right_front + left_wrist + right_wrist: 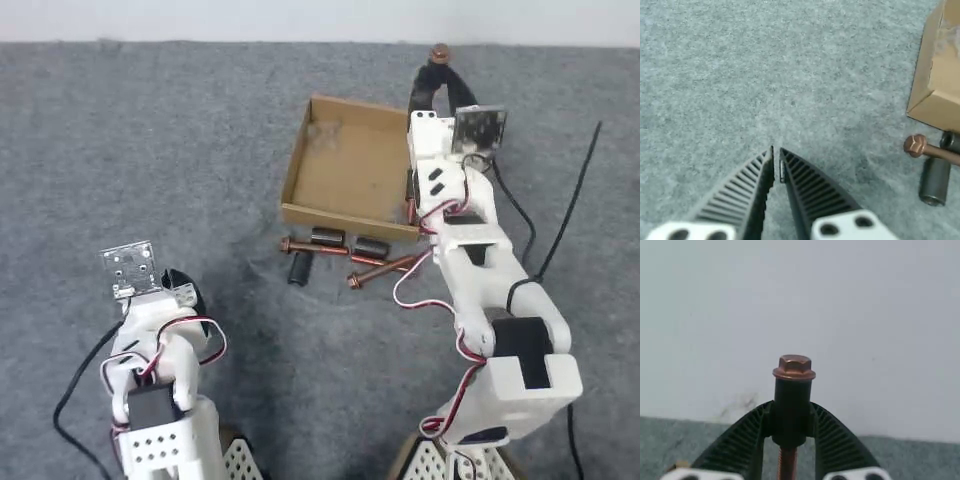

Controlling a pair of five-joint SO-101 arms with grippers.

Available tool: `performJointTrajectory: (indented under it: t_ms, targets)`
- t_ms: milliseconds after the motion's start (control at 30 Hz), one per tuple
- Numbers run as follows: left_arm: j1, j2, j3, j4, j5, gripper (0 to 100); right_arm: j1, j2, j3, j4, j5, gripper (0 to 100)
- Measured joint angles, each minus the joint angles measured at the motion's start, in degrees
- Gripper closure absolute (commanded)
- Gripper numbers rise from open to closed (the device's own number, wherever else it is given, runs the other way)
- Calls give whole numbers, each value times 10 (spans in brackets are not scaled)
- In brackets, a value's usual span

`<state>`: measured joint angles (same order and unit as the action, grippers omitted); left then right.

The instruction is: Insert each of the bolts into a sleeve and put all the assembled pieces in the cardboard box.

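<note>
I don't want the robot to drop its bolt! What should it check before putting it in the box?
1. Bolt pushed into sleeve: ok.
2. Right gripper fingers clamped on the sleeve: ok.
3. Held piece above the cardboard box: not ok, it looks raised past the far corner.
4. Room inside the box: ok, one assembled piece lies at the right side, but there is space left.
5. Left gripper out of the way: ok, shut, well away from the box.
6. All pieces assembled: not ok, loose bolts and loose sleeves lie in front of the box.
</note>
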<state>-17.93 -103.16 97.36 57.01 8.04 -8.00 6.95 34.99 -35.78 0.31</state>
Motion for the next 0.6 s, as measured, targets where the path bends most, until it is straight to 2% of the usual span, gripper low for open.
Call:
performJointTrajectory:
  t_ms: [200,600]
  targets:
    - [0,0,0,0,0,985,-1,1,-73,229,0,991]
    - [0,0,0,0,-1,987,-9,2,-270,751,0,989]
